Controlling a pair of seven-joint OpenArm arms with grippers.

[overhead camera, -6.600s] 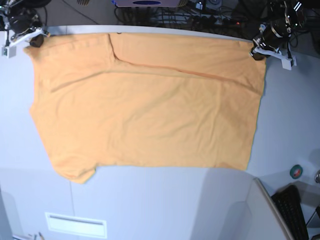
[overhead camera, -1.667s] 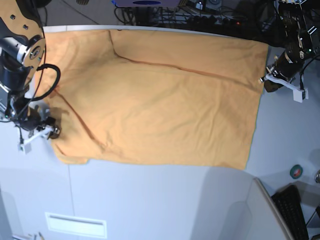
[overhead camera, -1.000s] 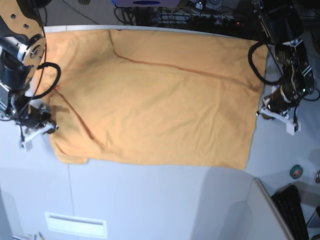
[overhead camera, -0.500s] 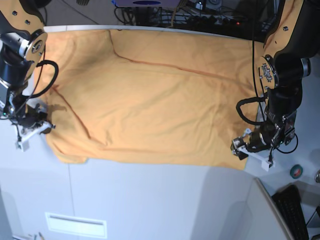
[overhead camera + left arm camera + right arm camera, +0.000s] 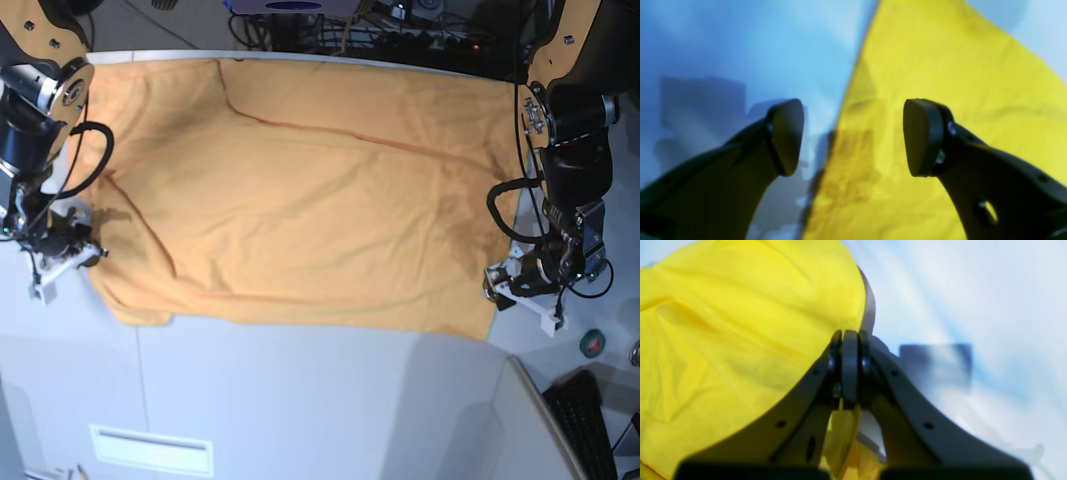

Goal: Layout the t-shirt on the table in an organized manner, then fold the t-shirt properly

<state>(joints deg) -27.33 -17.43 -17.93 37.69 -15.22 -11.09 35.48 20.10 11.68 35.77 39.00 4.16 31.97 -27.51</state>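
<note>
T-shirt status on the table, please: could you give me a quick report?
Left gripper open, straddling the t-shirt edge. Right gripper shut on t-shirt fabric. T-shirt spread on the table, creased. Nothing in the way.

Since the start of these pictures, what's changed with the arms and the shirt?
Both arms left the far corners and came down the shirt's sides toward the near edge. The right gripper is now shut on the t-shirt at its side edge and has drawn that edge inward, leaving a diagonal crease. The left gripper now stands open over the other side's near corner. The shirt remains spread on the table.
</note>
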